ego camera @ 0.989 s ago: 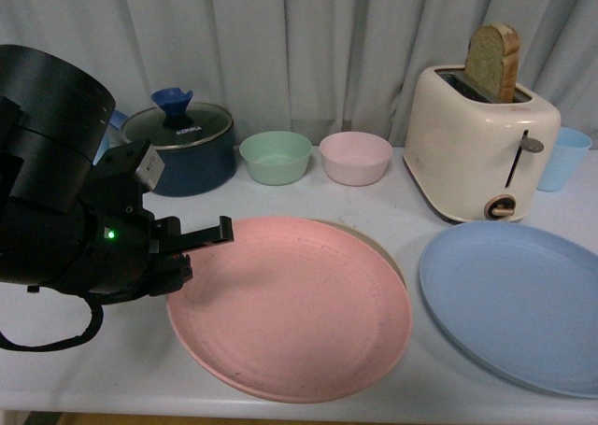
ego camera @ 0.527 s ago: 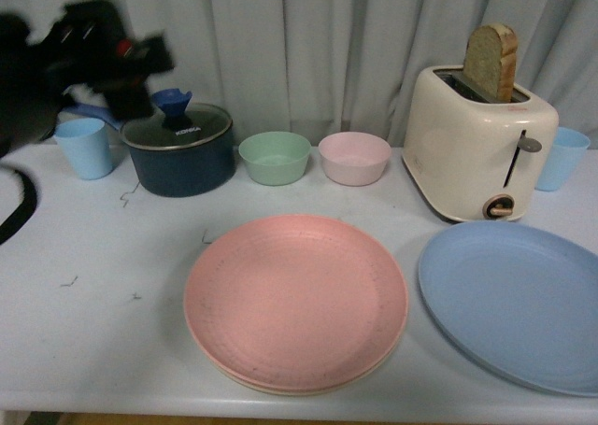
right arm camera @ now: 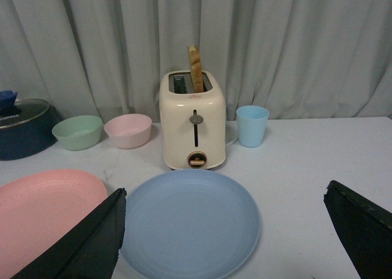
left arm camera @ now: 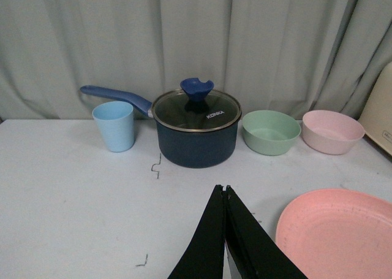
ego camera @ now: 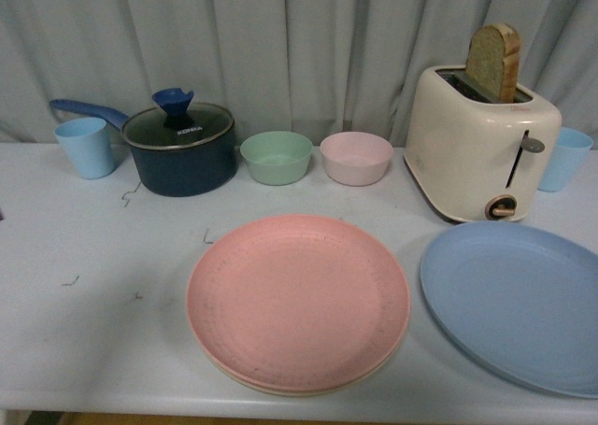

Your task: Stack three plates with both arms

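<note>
Pink plate [ego camera: 297, 299] tops cream plate [ego camera: 308, 391]; left gripper [left arm camera: 225, 189] hovers closed, right gripper [right arm camera: 225, 193] hovers wide.

The top plate [ego camera: 297, 299] is matte pink with faint speckles; a cream rim of another plate [ego camera: 280, 389] shows under it. The third plate [ego camera: 514, 299] is plain light blue. The pot [ego camera: 182, 163] is navy with white lettering, and its knob [ego camera: 172, 101] and handle [ego camera: 89, 110] are brighter blue. One bowl [ego camera: 276, 156] is mint green, the other bowl [ego camera: 355, 157] pale pink. The toaster [ego camera: 467, 149] is cream and its bread [ego camera: 492, 61] is brown. Both cups [ego camera: 84, 147] [ego camera: 563, 159] are light blue. The table [ego camera: 93, 285] is whitish with small dark marks. The curtain [ego camera: 308, 42] is grey. The left gripper [left arm camera: 224, 190] and right gripper [right arm camera: 223, 199] are black.
</note>
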You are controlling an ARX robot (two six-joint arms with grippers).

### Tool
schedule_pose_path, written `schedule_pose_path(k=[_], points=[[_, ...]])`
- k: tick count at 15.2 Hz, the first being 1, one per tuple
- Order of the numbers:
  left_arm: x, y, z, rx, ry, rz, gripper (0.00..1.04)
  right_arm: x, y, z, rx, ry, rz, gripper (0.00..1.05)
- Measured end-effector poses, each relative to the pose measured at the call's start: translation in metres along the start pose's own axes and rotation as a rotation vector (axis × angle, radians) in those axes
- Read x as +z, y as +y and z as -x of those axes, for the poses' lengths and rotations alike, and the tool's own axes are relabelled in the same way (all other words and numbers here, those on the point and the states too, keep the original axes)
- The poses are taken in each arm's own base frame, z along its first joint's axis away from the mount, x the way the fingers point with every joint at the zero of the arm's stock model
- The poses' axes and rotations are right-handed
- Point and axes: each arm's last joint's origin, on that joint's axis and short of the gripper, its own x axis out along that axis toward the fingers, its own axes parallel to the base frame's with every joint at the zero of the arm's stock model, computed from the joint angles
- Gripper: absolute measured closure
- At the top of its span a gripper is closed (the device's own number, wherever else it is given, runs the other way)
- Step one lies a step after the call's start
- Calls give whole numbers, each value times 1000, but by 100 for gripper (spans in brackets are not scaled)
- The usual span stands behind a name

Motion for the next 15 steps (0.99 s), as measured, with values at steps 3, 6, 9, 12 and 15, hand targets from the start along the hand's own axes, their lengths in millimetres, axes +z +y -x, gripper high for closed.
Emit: schedule_pose_path(k=[3,6,9,12,15], points=[[5,6,12,10,-27,5,103,0,0,0,0,0,0,6],[2,13,29,6,-14,4,103,0,0,0,0,0,0,6],[2,15,37,3,-14,4,103,0,0,0,0,0,0,6],[4,27,53,17,-24,6,103,0,0,0,0,0,0,6],[4,26,66,4,-29,5,103,0,0,0,0,0,0,6]])
